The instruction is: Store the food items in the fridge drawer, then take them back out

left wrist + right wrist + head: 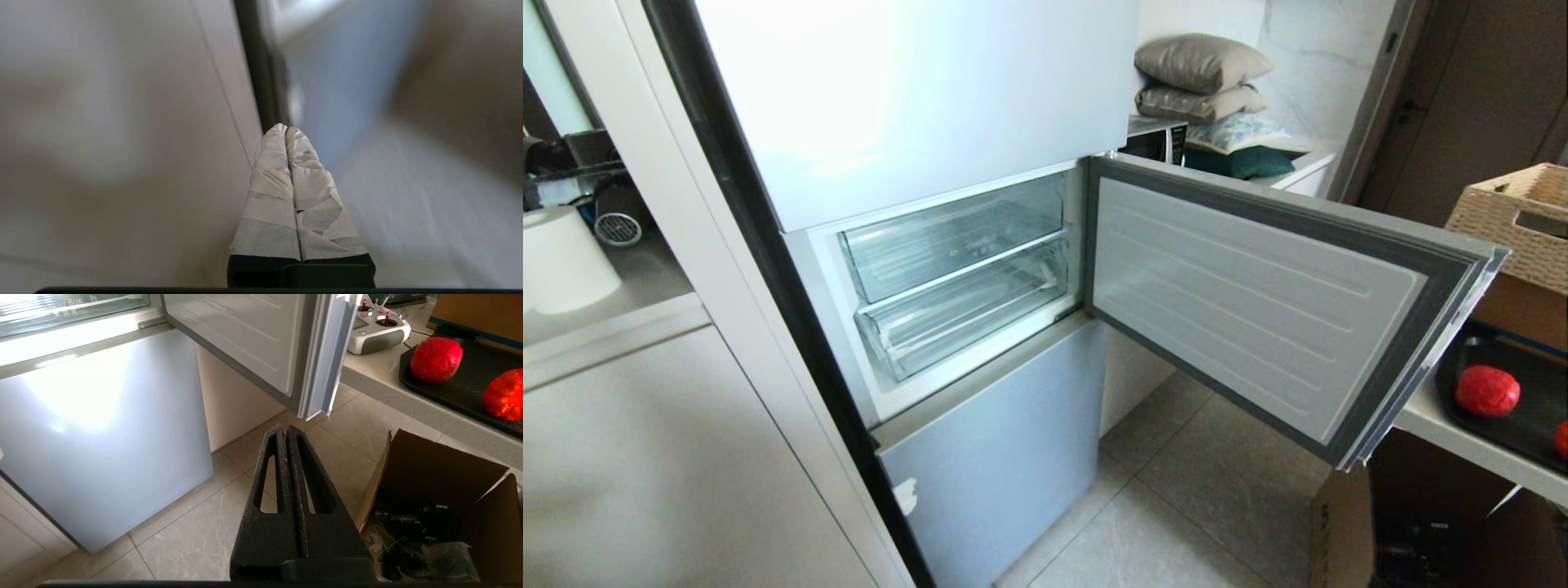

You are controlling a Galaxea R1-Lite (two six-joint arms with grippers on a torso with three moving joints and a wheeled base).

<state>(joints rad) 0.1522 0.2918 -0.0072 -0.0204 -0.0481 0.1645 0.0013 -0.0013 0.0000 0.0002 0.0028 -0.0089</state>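
Note:
Two red, lumpy food items (1488,390) (1562,438) lie on a black tray (1527,425) on the counter at the right; the right wrist view shows them too (436,359) (504,394). The fridge's middle compartment is open, with two clear drawers stacked in it, upper (952,241) and lower (968,314), both pushed in and empty. Which one is the fridge drawer I cannot tell. My left gripper (286,128), its fingers wrapped in white tape, is shut and empty, low by the cabinet panel and the fridge's lower door. Over the floor tiles my right gripper (286,428) is also shut and empty. Neither arm shows in the head view.
The open compartment door (1258,302) swings out to the right, reaching almost to the counter. A cardboard box (441,506) of clutter stands on the floor under the counter. A remote controller (378,330) and a wicker basket (1515,212) sit on the counter. A paper roll (564,261) stands at the left.

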